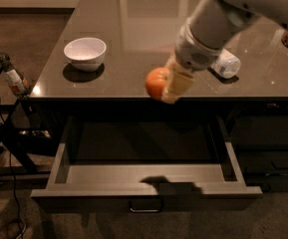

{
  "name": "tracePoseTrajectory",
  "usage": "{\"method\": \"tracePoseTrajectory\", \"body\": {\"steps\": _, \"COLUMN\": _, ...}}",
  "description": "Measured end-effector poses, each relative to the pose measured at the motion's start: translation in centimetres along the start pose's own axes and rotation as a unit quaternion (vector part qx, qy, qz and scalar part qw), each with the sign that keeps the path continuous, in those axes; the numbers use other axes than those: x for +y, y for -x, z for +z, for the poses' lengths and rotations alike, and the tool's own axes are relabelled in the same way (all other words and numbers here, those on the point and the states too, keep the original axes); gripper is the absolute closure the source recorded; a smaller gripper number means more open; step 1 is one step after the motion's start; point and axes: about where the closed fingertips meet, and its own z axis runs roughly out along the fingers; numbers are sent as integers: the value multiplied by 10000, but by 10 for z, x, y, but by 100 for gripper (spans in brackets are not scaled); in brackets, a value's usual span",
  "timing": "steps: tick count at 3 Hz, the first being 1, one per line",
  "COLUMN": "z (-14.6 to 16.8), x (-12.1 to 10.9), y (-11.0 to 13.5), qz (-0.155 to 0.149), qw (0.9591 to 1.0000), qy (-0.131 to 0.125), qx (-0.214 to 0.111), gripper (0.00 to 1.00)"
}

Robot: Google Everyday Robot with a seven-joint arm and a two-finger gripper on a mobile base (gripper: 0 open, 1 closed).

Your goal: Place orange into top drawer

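Observation:
The orange (156,82) is held in my gripper (167,89), lifted off the countertop and hanging at its front edge, above the back of the open top drawer (146,179). The gripper's pale fingers (177,85) are closed around the orange's right side. The drawer is pulled out below, wide and grey with a dark inside, and its loop handle (145,209) shows at the centre of the front panel. My arm reaches in from the upper right.
A white bowl (85,53) sits at the left of the glossy brown countertop (133,29). A clear plastic bottle (225,63) lies behind my arm at the right. A small bottle (13,77) stands on a black stand at the left. Closed drawers (273,158) are at right.

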Motion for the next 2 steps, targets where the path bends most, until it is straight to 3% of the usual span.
{"method": "tracePoseTrajectory", "body": {"steps": 1, "z": 5, "x": 34, "y": -46, "qz": 366, "qw": 9992, "qy": 156, "qx": 87, "gripper": 100}}
{"method": "tracePoseTrajectory", "body": {"steps": 2, "z": 5, "x": 34, "y": -46, "qz": 366, "qw": 9992, "qy": 156, "qx": 87, "gripper": 100}}
